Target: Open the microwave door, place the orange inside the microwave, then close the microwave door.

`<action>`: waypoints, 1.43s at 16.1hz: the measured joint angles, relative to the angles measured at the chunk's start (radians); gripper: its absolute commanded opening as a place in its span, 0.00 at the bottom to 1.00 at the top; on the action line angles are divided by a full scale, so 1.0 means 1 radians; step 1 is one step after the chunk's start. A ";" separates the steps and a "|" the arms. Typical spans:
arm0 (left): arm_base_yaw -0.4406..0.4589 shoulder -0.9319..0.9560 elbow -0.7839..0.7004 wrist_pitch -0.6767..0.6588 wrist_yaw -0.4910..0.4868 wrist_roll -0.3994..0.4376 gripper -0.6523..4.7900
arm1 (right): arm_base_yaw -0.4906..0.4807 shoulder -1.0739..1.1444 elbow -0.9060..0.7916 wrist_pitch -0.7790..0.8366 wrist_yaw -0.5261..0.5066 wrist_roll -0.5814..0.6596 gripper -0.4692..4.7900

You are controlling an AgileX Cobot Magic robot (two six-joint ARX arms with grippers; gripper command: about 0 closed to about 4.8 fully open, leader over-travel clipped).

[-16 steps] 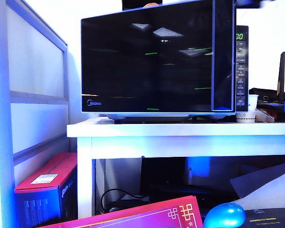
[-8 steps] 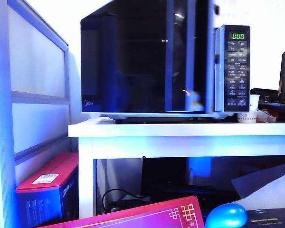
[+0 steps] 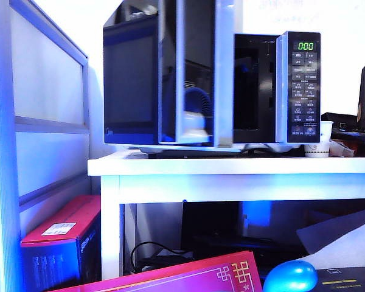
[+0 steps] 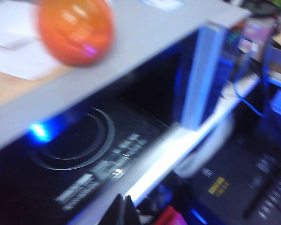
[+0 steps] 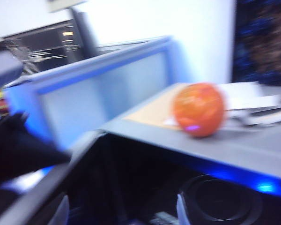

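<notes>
The microwave point(image 3: 304, 85) stands on a white table point(image 3: 231, 165). Its glossy black microwave door point(image 3: 131, 85) is swung partly open to the left, and the dark cavity point(image 3: 255, 79) shows. The orange point(image 4: 75, 30) point(image 5: 199, 110) rests on the microwave's grey top; the exterior view does not show it. My left gripper point(image 4: 124, 211) is shut with nothing in it, well below and away from the orange. My right gripper point(image 5: 122, 213) is open, its pale fingers point(image 5: 182, 211) far apart and empty, short of the orange. Neither gripper shows in the exterior view.
A paper cup point(image 3: 316, 149) sits by the microwave's right foot. A frosted partition point(image 3: 42, 121) stands at the left. Under the table lie a red box point(image 3: 61, 237), a pink box point(image 3: 188, 277) and a blue ball point(image 3: 290, 277). Papers point(image 5: 253, 101) lie behind the orange.
The microwave door has swung from shut to partly open toward the left, baring part of the cavity and the whole control panel.
</notes>
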 measured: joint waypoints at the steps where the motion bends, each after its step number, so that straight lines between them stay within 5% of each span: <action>1: 0.000 0.021 0.000 -0.001 0.021 0.000 0.11 | 0.001 0.000 0.000 0.000 0.038 -0.018 0.67; 7: -0.006 0.059 0.005 -0.051 0.028 0.001 0.11 | 0.001 0.043 0.004 0.021 0.193 -0.109 0.67; 17: -0.006 0.035 0.017 -0.158 0.011 0.045 0.11 | 0.009 0.070 0.004 -0.132 -0.067 -0.185 0.67; 23: -0.007 0.026 0.056 -0.108 0.002 0.000 0.11 | 0.066 0.070 0.004 -0.135 -0.075 -0.188 0.67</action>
